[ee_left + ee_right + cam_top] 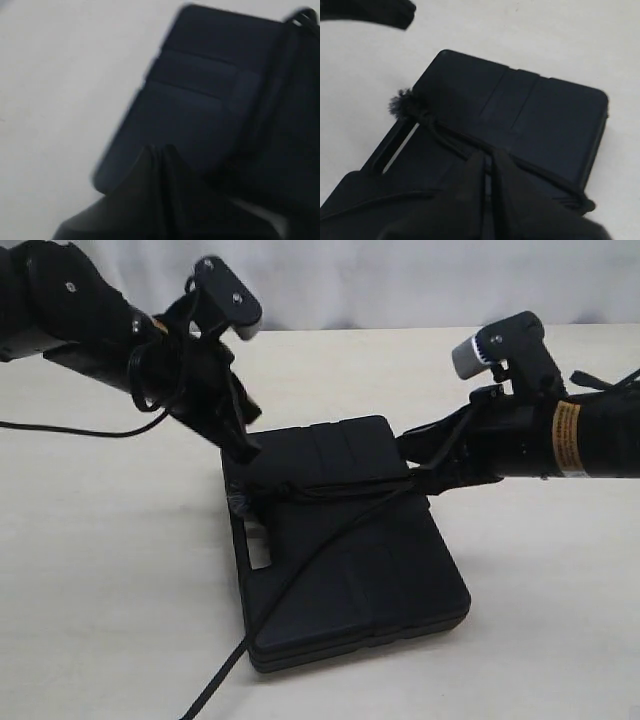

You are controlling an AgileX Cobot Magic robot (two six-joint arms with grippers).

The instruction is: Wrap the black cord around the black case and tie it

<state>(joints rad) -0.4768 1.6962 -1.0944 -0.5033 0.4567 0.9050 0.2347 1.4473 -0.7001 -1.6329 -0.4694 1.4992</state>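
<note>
A: Where is the black cord (pixel 330 488) found, taken from the right pincer (pixel 418 478)?

B: Beyond and below its tips, on the case. The fingers are seen drawn together with only a slit between them, but the cord is not nipped there; its bend lies loose at the edge of the black case (pixel 350 570) nearest that pincer. From the bend the wrapped band is laid straight away, crosswise over the lid — its long axis pointing at the opposite edge.

A: And the far end?

B: The frayed tuft (pixel 397 103) is seen at that opposite edge, beside the handle slot (pixel 262 552), well apart from the right pincer. The left pincer (pixel 245 447) is held near it, at the case's corner, so the tuft is judged better reached by the left arm. Its fingers look pressed together; whether a strand is caught cannot be told — the wrist view is blurred.

A: The slack?

B: A loose tail (pixel 285 585) is trailed from the bend at that near edge across the lid and off onto the bench (pixel 100 590). The tying is judged to turn on that tail being brought toward the tuft.
</note>
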